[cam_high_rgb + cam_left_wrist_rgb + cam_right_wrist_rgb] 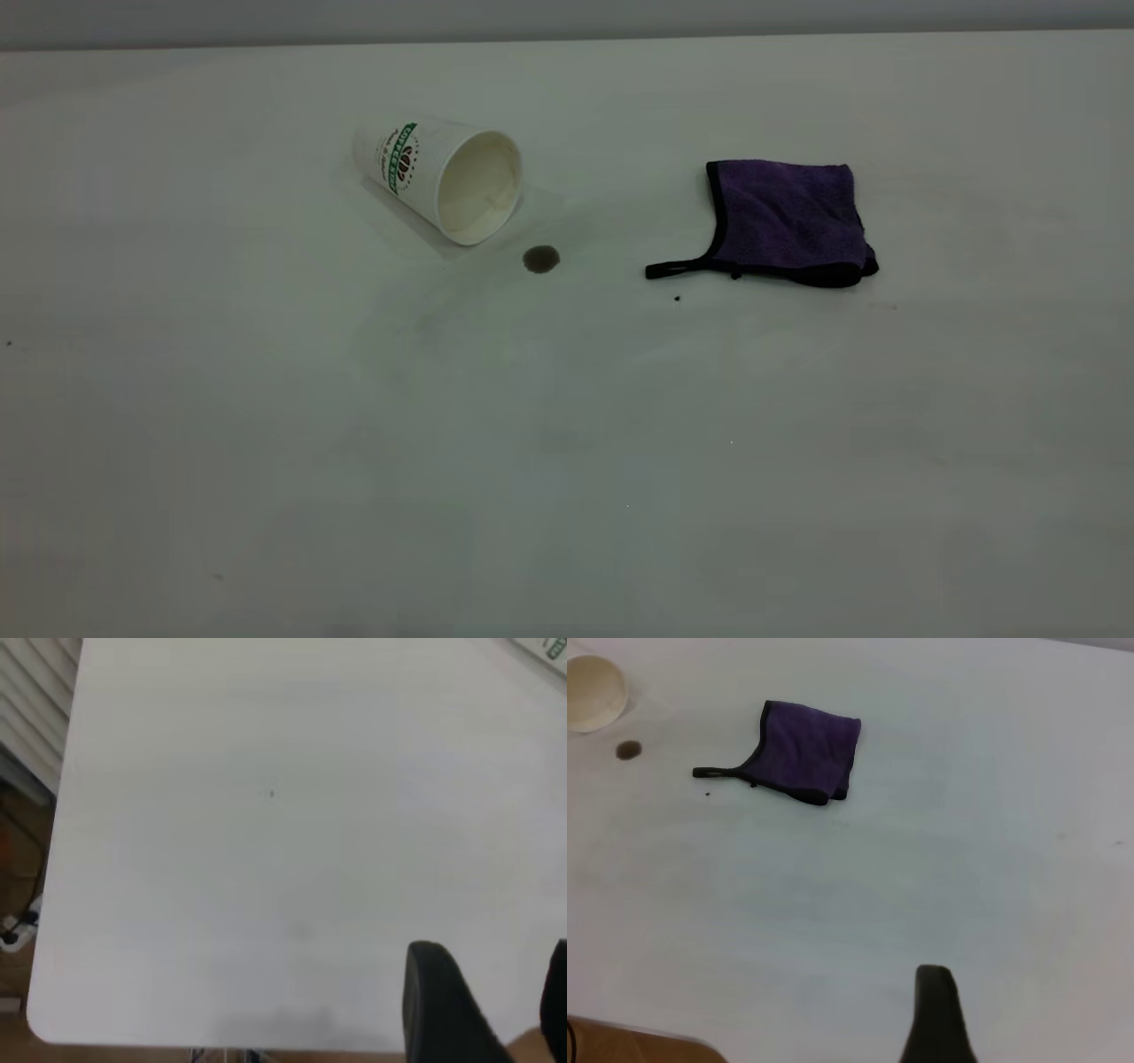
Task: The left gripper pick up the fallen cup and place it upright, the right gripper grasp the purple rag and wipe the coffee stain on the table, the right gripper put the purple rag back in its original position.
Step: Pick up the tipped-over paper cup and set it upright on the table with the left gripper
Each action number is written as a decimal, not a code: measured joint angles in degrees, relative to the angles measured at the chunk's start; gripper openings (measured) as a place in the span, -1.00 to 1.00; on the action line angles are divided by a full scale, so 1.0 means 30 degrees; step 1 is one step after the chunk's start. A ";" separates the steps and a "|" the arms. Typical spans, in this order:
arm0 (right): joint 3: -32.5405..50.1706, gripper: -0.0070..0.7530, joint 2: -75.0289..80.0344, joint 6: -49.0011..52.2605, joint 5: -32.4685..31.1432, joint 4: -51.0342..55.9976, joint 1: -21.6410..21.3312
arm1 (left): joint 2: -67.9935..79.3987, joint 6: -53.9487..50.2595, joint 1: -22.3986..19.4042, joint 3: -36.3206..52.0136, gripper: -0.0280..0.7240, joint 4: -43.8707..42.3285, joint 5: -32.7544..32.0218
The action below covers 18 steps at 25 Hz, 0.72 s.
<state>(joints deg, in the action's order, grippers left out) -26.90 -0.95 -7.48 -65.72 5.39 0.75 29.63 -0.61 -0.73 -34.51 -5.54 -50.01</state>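
Note:
The cup (443,177) lies on its side on the table (567,461), its mouth facing front right. The coffee stain (541,259) is just in front of the mouth. The purple rag (787,221) lies folded to the right, its strap pointing left. Neither arm shows in the exterior view. My left gripper (493,948) is open and empty over bare table near a corner; a sliver of the cup (551,647) shows far off. Of my right gripper only one black finger (935,1014) shows, with a wide bare gap beside it. It is far from the rag (808,751), stain (628,750) and cup (594,693).
A tiny black speck (677,299) lies just in front of the rag's strap. The table's rounded corner and edge (40,1028) are close to my left gripper, with the floor beyond. Another table edge (647,1032) shows in the right wrist view.

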 joint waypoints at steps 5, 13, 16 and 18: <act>0.0000 0.57 0.0000 0.0000 0.0000 0.0000 0.0000 | 0.6696 0.0205 0.0000 -0.3166 0.16 -0.0040 0.1841; 0.0000 0.57 0.0000 0.0000 0.0000 0.0000 0.0000 | 1.6390 -0.0199 0.3509 -0.8021 0.91 -0.1594 0.3167; 0.0000 0.57 0.0000 0.0020 0.0000 0.0000 0.0000 | 1.9863 -0.1440 0.5556 -0.9807 0.94 -0.3256 0.3367; 0.0000 0.57 0.0000 0.0020 0.0000 0.0000 0.0000 | 2.2122 -0.2327 0.7018 -1.1020 0.94 -0.4651 0.3434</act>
<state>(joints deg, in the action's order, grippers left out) -26.90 -0.95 -7.41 -65.72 5.39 0.75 96.00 -7.60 20.33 -67.57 -19.49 -39.71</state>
